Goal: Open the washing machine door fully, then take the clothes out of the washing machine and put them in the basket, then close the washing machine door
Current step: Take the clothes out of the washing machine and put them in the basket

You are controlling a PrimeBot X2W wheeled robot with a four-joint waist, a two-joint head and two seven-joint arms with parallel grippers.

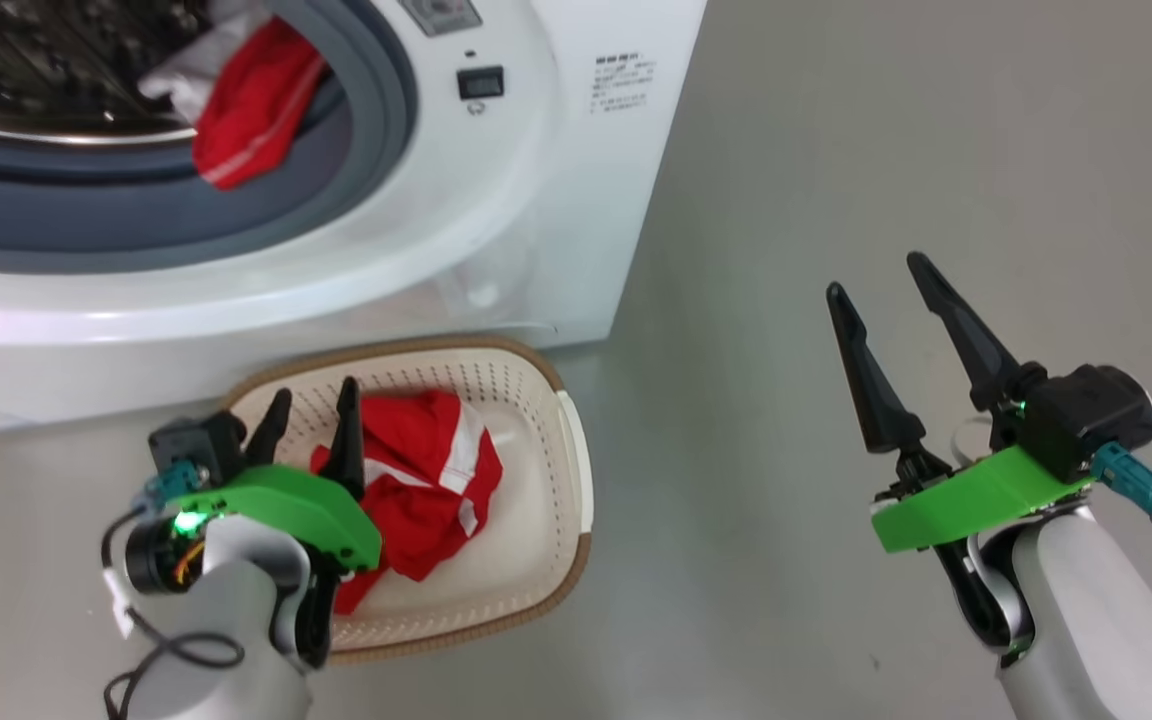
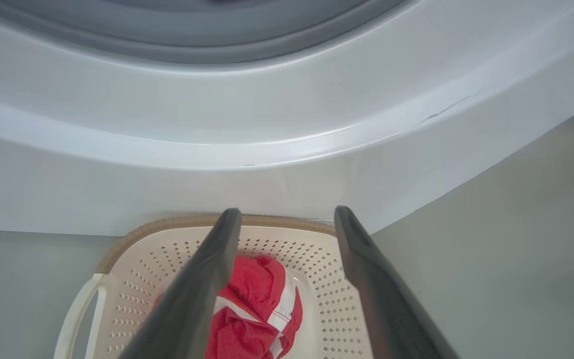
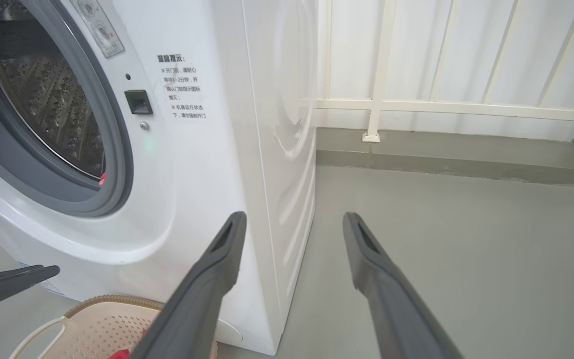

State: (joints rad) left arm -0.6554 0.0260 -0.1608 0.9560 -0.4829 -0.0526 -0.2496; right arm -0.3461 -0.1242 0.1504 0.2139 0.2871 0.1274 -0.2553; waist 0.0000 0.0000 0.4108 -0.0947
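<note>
1. Grey floor (image 1: 786, 200) surrounds the washing machine (image 1: 536, 200) at upper left, a red garment (image 1: 251, 105) hanging from its opening.
2. Left claw (image 1: 314, 392) hovers open above the basket (image 1: 536, 520), which holds a second red garment (image 1: 426, 480).
3. Right claw (image 1: 877, 275) is open and empty, far right.

My left fingers (image 1: 346, 435) cover the left side of the red garment (image 1: 441, 480) in the basket (image 1: 576, 470), and my forearm (image 1: 236, 620) hides the basket's left corner. The washing machine (image 1: 496, 220) runs off the head view's top and left edges, which cut the drum (image 1: 46, 70). The print (image 1: 621, 85) on its front is too small to read.
</note>
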